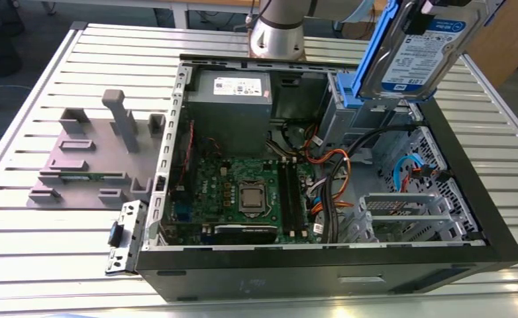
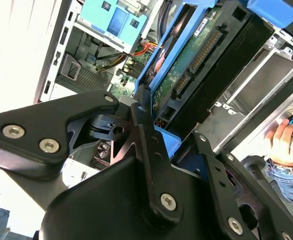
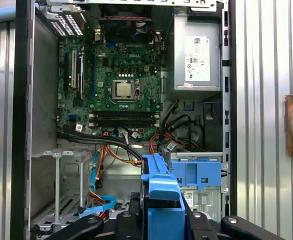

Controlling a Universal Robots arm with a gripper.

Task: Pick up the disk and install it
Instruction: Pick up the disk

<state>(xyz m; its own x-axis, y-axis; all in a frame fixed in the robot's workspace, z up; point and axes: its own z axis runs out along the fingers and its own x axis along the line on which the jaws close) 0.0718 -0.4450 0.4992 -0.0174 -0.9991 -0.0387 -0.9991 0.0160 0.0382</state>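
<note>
I have the gripper (image 2: 174,137) clamped on the disk (image 1: 418,46), held tilted above the open case (image 1: 330,271), and I judge that the loose cables (image 1: 330,195) below could snag its bracket, or the tilt could wedge it on entry.

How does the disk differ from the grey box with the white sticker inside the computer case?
The disk is held in the gripper over the case; the grey box sits mounted inside it. The disk has a bright blue frame; the grey box is bare metal. The disk's label is white and blue, the grey box's plain white. Both are rectangular and labelled.
</note>
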